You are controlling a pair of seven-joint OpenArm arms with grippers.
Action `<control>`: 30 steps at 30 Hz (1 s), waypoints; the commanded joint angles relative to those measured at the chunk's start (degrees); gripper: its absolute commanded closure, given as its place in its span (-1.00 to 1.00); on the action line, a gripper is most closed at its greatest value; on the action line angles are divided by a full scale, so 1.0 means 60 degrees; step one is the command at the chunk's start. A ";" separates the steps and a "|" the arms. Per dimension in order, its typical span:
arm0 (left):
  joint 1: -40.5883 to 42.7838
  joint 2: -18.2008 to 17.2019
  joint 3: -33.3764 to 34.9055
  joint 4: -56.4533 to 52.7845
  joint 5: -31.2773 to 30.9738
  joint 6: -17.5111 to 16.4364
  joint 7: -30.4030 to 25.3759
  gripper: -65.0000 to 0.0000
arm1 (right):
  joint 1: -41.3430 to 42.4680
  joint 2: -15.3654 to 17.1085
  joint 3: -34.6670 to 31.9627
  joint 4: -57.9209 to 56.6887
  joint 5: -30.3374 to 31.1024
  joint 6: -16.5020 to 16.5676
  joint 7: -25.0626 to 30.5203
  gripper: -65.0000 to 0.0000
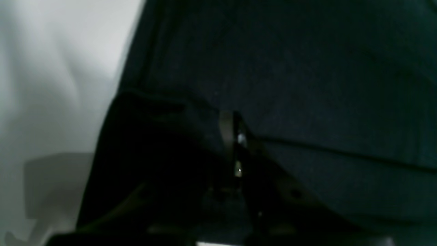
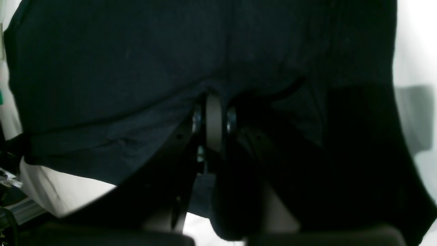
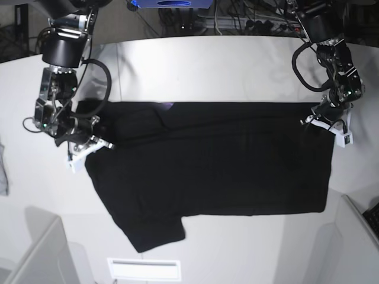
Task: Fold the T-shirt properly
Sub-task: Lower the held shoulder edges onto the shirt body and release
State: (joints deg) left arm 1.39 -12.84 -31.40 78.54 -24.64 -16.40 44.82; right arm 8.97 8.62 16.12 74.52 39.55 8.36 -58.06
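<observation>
The black T-shirt [image 3: 225,165] lies spread across the white table [image 3: 201,71], with one sleeve reaching toward the front at the lower left. A sliver of purple print [image 3: 167,105] shows at its far edge. My left gripper [image 3: 318,118] is shut on the T-shirt's far right corner; up close, the left gripper [image 1: 235,136] has dark T-shirt cloth [image 1: 307,85] pinched between its closed fingers. At the left edge of the cloth my right gripper [image 3: 90,148] is shut on it. In the right wrist view the right gripper [image 2: 213,116] pinches a fold of the T-shirt [image 2: 102,68].
A grey cloth scrap [image 3: 3,168] lies at the table's far left edge. Cables and equipment [image 3: 237,21] crowd the back. Grey panels stand at the front left [image 3: 35,254] and front right [image 3: 358,236] corners. A white slot [image 3: 144,269] sits at the front edge.
</observation>
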 commanded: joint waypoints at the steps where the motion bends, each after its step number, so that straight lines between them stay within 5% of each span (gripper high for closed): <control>1: -0.0209 -0.0197 0.0097 0.0118 -0.0061 -0.0013 -0.0180 1.00 | 0.0226 0.0138 0.0046 0.0129 0.0097 0.0021 0.0190 1.00; 6: -0.0224 -0.0329 0.0317 0.0133 -0.0061 -0.0013 -0.0195 1.00 | 0.0270 0.0138 0.0090 0.0129 0.0097 0.0021 0.0190 0.94; 8: -0.0239 -0.0329 0.0303 0.0133 -0.0061 -0.0013 -0.0195 1.00 | 0.0256 0.0138 0.0105 0.0129 0.0097 0.0021 0.0190 0.55; 11: -0.0414 -0.0329 0.0288 0.0221 -0.0061 -0.0013 -0.0180 0.61 | 0.0270 0.0153 0.0105 0.0159 0.0097 0.0021 0.0351 0.17; 19: -0.1001 -0.0461 0.0288 0.0133 -0.0076 -0.0013 -0.0151 -0.16 | 0.0343 0.0431 0.0105 0.0173 0.0112 0.0021 0.1084 0.17; 30: -0.2173 -0.0812 0.0288 -0.0893 -0.0076 -0.0013 -0.0224 -0.24 | 0.0886 0.0592 0.0617 0.0408 0.0112 0.0021 0.1304 0.24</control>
State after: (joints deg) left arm -10.35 -15.94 -29.26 72.23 -24.47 -16.45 44.82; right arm 13.17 11.00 19.14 75.48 39.62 8.34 -51.40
